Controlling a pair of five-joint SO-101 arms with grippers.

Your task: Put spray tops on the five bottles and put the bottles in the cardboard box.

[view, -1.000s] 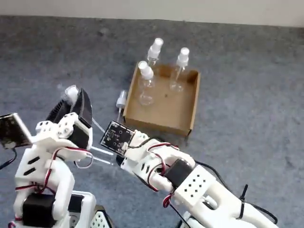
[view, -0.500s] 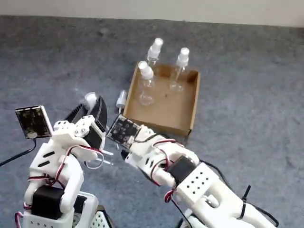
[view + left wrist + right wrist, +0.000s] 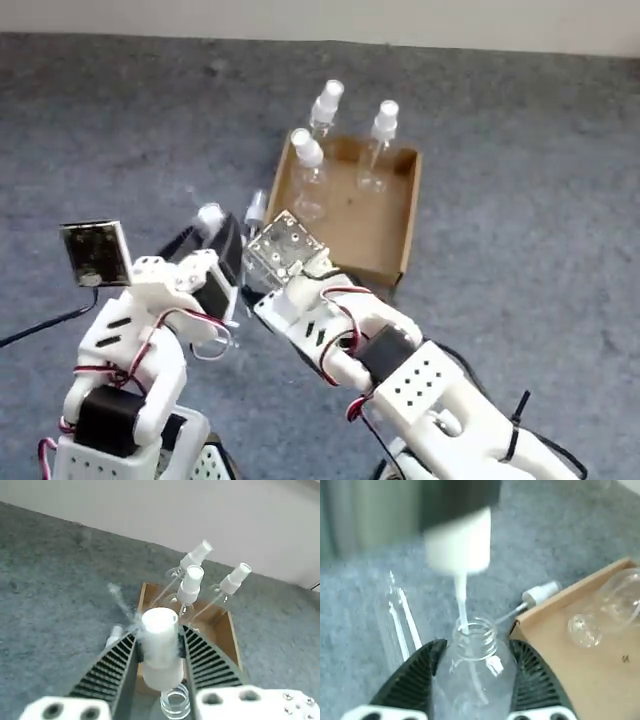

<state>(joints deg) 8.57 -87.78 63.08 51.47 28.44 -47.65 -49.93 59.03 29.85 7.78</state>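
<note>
Off the seven o'clock corner of the cardboard box [image 3: 350, 235], your left hand [image 3: 160, 635] is clamped on a spray top [image 3: 160, 652], its tube dipped into the open bottle [image 3: 470, 680] that your right hand [image 3: 477, 647] grips. Capping looks underway: lower it straight, then twist. Three capped bottles [image 3: 308, 180] stand inside the box. No print is legible.

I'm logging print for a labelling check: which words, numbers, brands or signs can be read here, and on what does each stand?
No text is readable.
Cardboard box: a small dark mark on its floor, too small to read.
Circuit board: any print is too small to read.
Spray top and open bottle: plain, no label shows.
</note>
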